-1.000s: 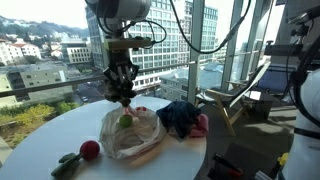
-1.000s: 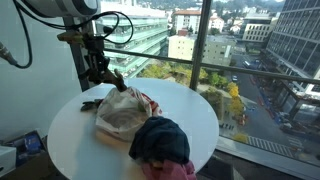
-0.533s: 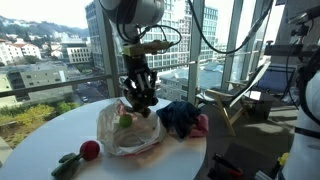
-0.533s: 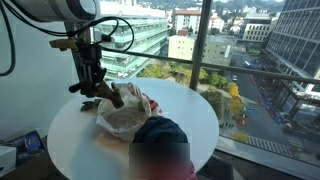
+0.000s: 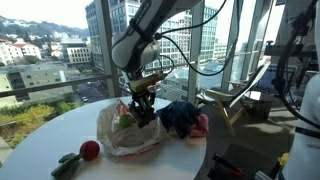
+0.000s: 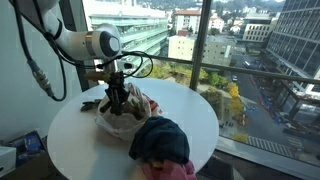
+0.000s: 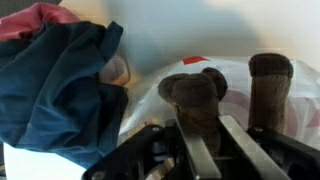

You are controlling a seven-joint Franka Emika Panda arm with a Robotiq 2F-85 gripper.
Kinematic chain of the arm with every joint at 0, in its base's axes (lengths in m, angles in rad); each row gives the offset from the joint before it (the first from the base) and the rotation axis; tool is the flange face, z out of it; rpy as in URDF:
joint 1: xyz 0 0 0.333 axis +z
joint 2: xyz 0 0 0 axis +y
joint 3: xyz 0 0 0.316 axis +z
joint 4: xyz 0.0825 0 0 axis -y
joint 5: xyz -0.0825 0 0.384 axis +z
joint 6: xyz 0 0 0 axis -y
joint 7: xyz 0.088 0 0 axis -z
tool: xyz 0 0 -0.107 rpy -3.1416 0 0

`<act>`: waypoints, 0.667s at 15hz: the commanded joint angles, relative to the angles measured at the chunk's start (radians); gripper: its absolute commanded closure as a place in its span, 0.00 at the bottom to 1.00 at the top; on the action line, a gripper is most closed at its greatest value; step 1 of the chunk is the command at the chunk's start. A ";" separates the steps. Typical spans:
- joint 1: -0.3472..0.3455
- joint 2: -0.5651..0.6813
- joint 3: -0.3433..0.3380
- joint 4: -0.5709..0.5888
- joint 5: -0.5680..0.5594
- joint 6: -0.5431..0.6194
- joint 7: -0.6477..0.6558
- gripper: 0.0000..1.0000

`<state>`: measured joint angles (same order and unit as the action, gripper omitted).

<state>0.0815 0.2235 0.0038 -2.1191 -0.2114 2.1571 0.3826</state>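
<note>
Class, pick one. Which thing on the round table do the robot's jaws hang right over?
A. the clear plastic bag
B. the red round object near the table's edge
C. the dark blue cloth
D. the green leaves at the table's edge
A: in an exterior view the jaws are down at the clear plastic bag, closed on a brown object, while the red round object and the dark blue cloth lie off to its sides.

On the table (image 5: 40, 135) – bag (image 5: 128, 140) near the middle, cloth heap (image 5: 180, 118) touching it, on its right in an exterior view. Left of the bag, near the table edge, lies a red toy vegetable with green leaves (image 5: 67, 165). Over the bag sits the gripper (image 5: 141, 108) – soft item (image 7: 195, 100) between its fingers, another part of that item (image 7: 270, 75) just beside
</note>
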 commanded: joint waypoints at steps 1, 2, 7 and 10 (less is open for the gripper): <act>0.021 0.148 -0.062 0.107 -0.123 0.167 0.166 0.86; 0.035 0.179 -0.086 0.125 -0.154 0.213 0.217 0.86; 0.051 0.262 -0.101 0.161 -0.089 0.333 0.294 0.87; 0.090 0.280 -0.126 0.156 -0.088 0.411 0.332 0.86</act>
<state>0.1303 0.4888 -0.0919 -1.9779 -0.3026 2.5120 0.6793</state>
